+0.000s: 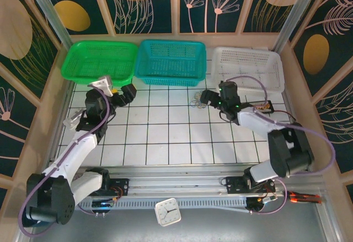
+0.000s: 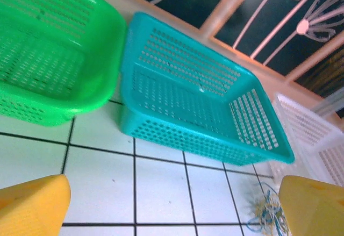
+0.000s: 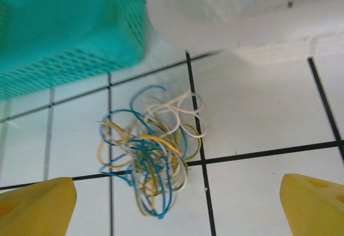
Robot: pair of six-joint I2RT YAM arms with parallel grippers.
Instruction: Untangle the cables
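Cables lie in one tight clump of tan, white and blue loops on the desk near its far edge, just in front of the gap between the teal basket and the white basket. The right hand hangs over them, spread wide and holding nothing. The left hand is just as wide open and empty, well apart by the green basket toward the far left corner.

Closing from this pose would catch nothing, as the hand is still too high; closing lower down would likely gather the whole clump at once, pressing the loops together and tightening the tangle instead of freeing a strand. With the left hand so far off, nothing pins the rest, so a pull may simply lift or drag the bundle whole. The wires look thin and limp, so a single one could slip from the grip. A push toward the far edge could shove loops against a basket wall
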